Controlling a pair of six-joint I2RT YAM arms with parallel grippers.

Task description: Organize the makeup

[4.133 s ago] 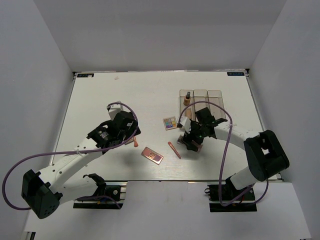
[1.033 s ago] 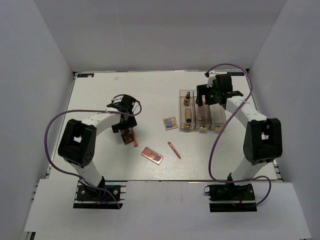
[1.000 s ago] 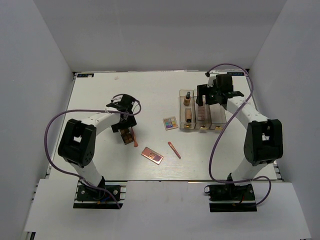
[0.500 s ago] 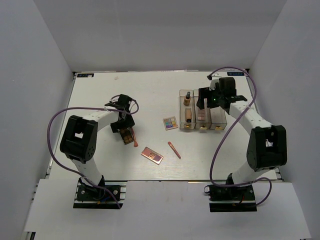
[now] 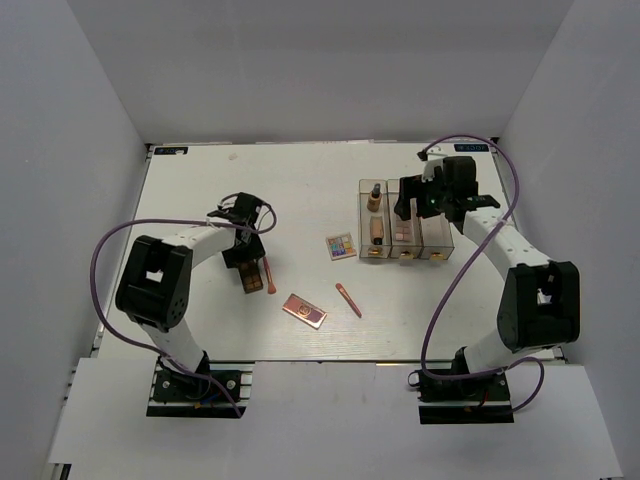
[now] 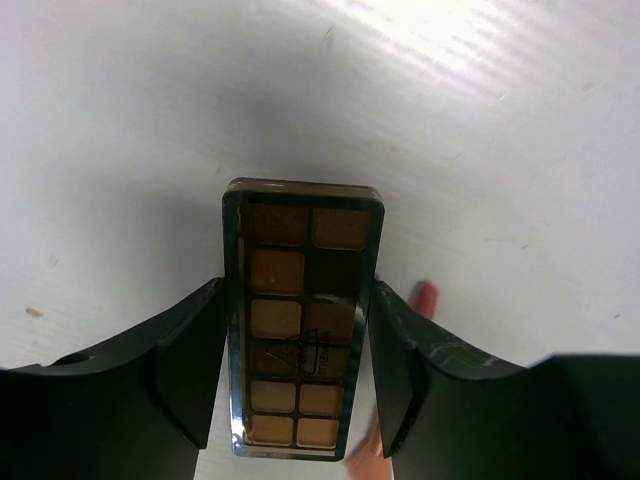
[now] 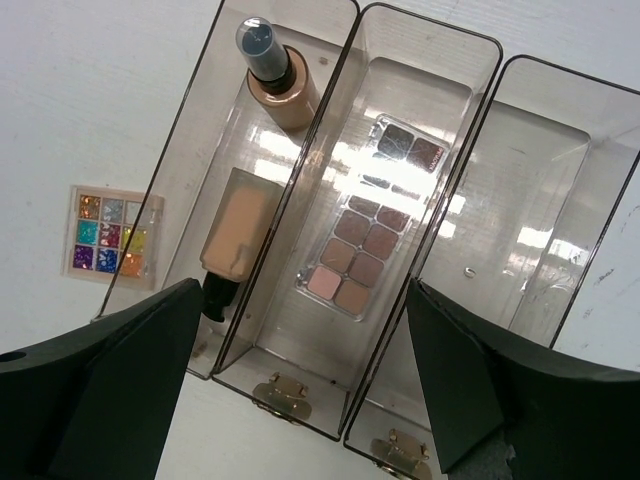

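Between left jaws, brown palette [image 6: 303, 320]

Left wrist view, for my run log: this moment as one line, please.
left gripper: shut on brown palette, on table | right gripper: open over clear box | pink palette: middle compartment

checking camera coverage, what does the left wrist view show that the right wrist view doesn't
Only left wrist: a brown-orange palette lying on the table, clasped at its long sides by the left gripper, and a coral stick tip beside it.
Only right wrist: the clear three-compartment box, with a capped bottle and beige tube in one end compartment, a pink-brown palette in the middle, the other end empty; a multicoloured palette beside the box.
Both: the white table.
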